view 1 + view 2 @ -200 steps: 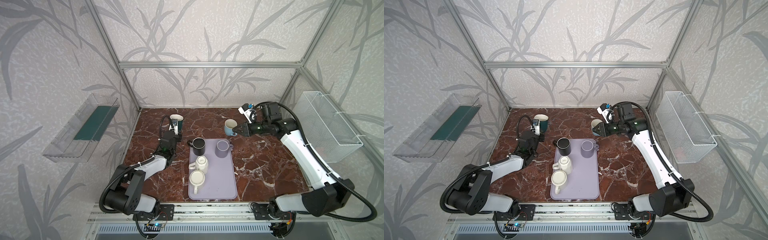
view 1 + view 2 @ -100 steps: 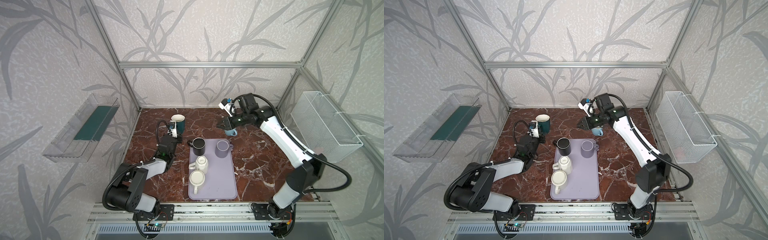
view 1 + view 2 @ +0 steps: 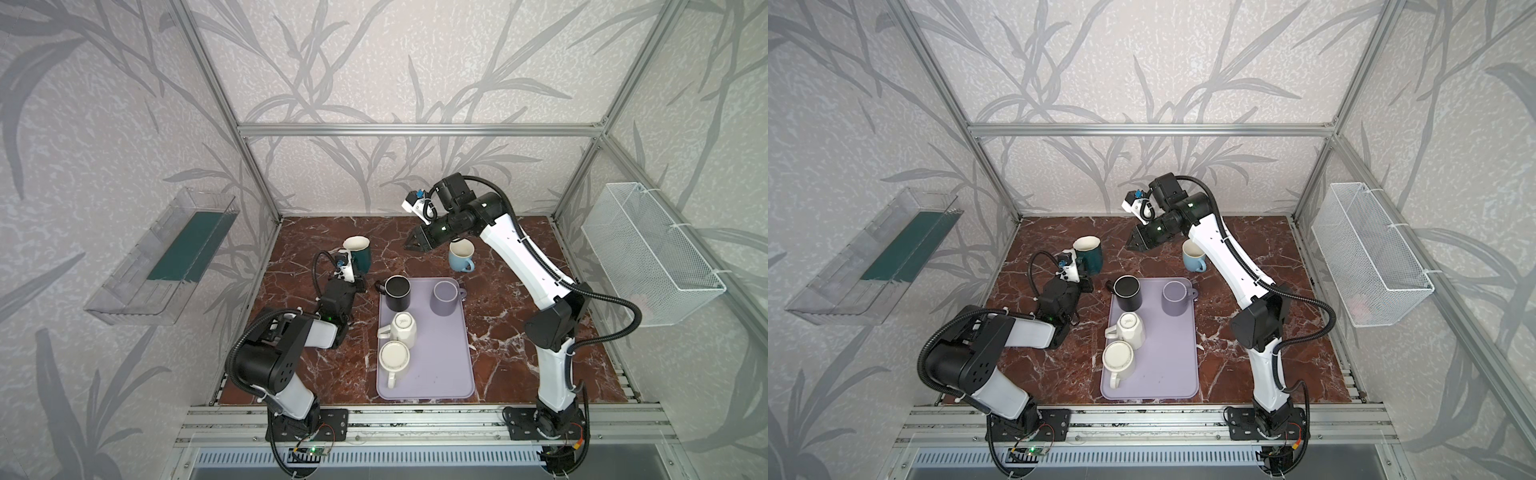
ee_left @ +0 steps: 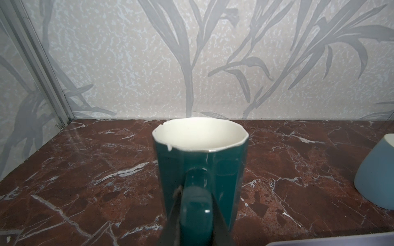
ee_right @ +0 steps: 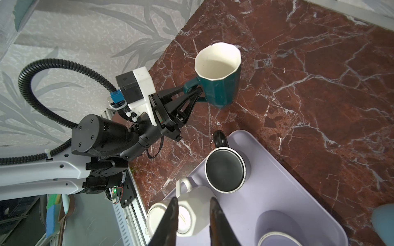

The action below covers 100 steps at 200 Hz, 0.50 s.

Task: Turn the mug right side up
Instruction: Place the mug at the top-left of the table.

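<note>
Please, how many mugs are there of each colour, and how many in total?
Teal mug: 1
Light blue mug: 1
Black mug: 1
Purple mug: 1
White mugs: 2
Total: 6

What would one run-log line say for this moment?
left hand: grips green mug handle | green mug: upright | right hand: empty

Bright, even and soft from overhead in both top views. Casts only pale, blurred shadows on the glossy bench [image 3: 519, 332]. Splays the frame posts [image 3: 216, 83] outward toward the corners with wide-angle stretch. Stays sharp at mid-range in the wrist views. Blurs the left end effector [image 4: 197, 193] and right end effector [image 5: 193, 199] into dark wedges. Puts small glints on the teal mug [image 4: 200, 161] handle. Smears the blue mug [image 5: 383, 219] at a corner.
</note>
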Each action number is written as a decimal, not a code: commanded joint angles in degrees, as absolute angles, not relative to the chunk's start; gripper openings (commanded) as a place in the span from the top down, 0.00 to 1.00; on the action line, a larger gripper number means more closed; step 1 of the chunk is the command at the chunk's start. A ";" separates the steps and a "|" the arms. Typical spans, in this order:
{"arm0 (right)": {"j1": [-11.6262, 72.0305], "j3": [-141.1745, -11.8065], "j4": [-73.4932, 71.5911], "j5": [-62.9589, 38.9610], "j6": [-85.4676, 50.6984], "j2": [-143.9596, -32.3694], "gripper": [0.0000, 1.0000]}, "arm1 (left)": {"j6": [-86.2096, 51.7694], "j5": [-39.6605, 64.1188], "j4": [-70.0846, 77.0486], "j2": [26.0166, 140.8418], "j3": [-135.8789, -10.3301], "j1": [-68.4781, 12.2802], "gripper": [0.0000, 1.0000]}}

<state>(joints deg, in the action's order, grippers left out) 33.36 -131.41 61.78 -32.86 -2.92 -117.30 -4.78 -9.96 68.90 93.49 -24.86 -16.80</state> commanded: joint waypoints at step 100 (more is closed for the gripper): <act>33.46 -121.64 60.02 -32.30 -2.06 -110.75 0.74 | -8.97 -10.91 80.92 100.06 -23.86 -16.94 1.00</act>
